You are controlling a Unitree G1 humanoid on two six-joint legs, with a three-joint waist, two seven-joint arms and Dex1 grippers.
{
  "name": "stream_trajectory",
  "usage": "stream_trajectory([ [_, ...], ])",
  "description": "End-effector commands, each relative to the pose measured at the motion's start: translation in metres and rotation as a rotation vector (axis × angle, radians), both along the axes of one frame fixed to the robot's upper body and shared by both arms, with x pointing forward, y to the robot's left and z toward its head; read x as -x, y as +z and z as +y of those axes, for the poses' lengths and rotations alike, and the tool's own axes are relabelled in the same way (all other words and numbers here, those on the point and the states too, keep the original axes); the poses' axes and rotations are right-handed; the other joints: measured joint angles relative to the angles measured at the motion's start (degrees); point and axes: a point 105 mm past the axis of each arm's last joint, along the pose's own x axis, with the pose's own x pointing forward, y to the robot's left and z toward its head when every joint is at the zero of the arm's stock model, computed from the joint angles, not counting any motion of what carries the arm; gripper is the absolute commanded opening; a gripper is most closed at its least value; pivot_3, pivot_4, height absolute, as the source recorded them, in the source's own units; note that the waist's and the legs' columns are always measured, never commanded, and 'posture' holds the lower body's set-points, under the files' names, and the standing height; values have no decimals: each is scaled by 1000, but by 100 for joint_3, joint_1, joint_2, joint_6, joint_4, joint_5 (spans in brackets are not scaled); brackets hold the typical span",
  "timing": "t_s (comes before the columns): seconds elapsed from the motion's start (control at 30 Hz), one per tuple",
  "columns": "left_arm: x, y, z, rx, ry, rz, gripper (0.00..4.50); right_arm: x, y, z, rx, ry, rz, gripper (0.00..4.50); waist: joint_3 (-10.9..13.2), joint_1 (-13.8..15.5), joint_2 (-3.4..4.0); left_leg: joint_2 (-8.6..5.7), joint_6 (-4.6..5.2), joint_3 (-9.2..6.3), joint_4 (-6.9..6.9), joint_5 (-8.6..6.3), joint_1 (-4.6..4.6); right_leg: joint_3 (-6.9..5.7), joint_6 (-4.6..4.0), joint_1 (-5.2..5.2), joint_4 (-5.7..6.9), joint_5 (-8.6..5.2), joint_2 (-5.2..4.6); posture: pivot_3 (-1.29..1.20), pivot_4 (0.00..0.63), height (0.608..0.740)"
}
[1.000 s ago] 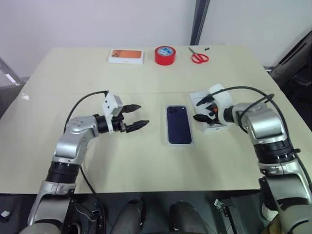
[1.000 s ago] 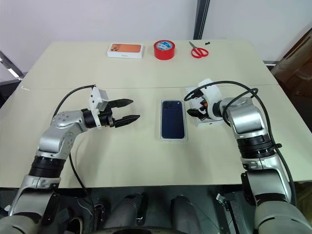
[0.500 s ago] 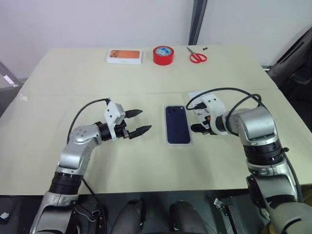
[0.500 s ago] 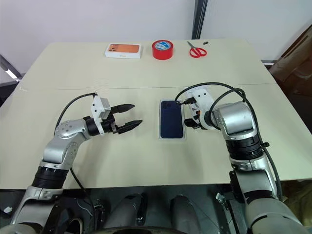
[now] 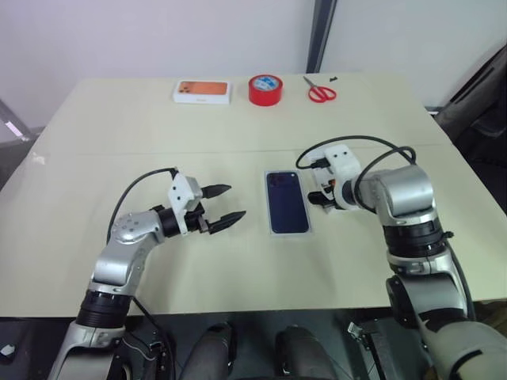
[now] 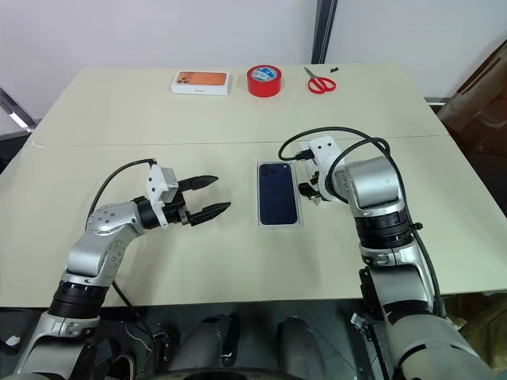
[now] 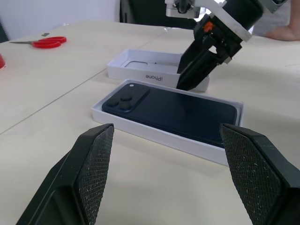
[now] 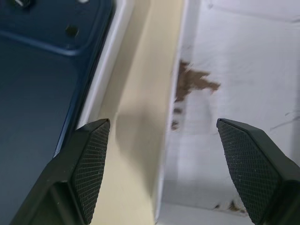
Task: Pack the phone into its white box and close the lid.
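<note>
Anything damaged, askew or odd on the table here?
Only the lid: it lies upside down beside the white box, and the right wrist view shows brown torn-looking patches on its inner face. The phone sits squarely.

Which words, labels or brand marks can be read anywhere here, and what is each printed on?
"iPhone": on the side wall of the lid, seen upside down in the left wrist view.
Orange-pictured box: any print too small to read.
Red tape roll: blue centre label, unreadable.
</note>
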Motion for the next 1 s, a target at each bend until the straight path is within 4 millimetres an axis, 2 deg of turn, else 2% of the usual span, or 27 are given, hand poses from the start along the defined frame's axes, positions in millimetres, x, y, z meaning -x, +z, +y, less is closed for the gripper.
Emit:
stream_trajectory([
  [0.03, 2, 13, -5, 5, -10, -61, 3853, -6, 10, 0, -5, -9, -46, 2968, 0, -1, 0, 0, 0, 0, 0, 0, 0, 0, 0, 0, 0, 0, 0, 0, 150, 734],
  [0.13, 1, 14, -4, 5, -4, -62, 3853, -4, 5, 0, 11, -8, -35, 1489, 0, 1, 0, 0, 0, 0, 1, 0, 0, 0, 0, 0, 0, 0, 0, 0, 150, 734],
  [0.2, 0, 14, -3, 3, 6, -62, 3853, -4, -2, -4, 36, -20, -27, 344, 0, 1, 0, 0, 0, 1, 1, 0, 0, 1, 0, 0, 0, 0, 0, 0, 150, 734],
  [0.23, 0, 14, -3, 1, 9, -62, 3853, -5, -5, -6, 45, -28, -23, 66, 0, 1, 0, 0, 0, 1, 1, 0, 0, 0, 0, 0, 0, 0, 0, 0, 150, 734],
  [0.33, -1, 14, -1, -3, 20, -61, 3853, -8, -5, -11, 44, -58, -32, 66, 0, -1, 0, 0, 0, 1, 1, 0, 0, 0, 0, 1, 0, 0, 0, 0, 150, 734],
  [0.47, -3, 13, 1, -7, 32, -57, 3853, -14, 9, -11, 11, -82, -78, 66, 0, 2, 0, 0, 1, 1, 2, 0, 1, 0, 0, 2, 0, 0, 0, 0, 150, 734],
  [0.6, -7, 15, 4, 6, 50, -59, 3853, -23, 27, -1, -102, -72, -142, 66, 0, 0, 1, 0, 0, 1, 1, 0, 1, 0, 0, 0, 1, 0, 1, 0, 150, 734],
  [0.73, -12, 21, 7, 24, 77, -64, 3853, -27, 66, 40, -405, 93, -279, 66, 1, -29, 3, 2, 0, 2, -2, 0, 0, 2, 0, -4, 4, 0, 4, 0, 150, 734],
  [0.83, -16, 22, 11, 31, 94, -64, 3853, -22, 91, 65, -514, 230, -372, 66, 1, -32, 5, 4, 1, 3, -5, 0, 1, 2, 0, -7, 7, 0, 6, 0, 150, 734],
  [0.93, -18, 31, 16, 67, 121, -72, 3853, -12, 105, 87, -778, 296, -340, 66, 1, -24, 5, 4, 0, 2, -3, 0, 0, 2, 0, -6, 7, 0, 6, 0, 150, 734],
  [1.0, -21, 39, 23, 99, 154, -86, 3853, -4, 103, 98, -942, 312, -271, 66, 2, -23, 5, 4, 0, 1, -2, 0, 0, 1, 0, -6, 8, 0, 6, 0, 150, 734],
])
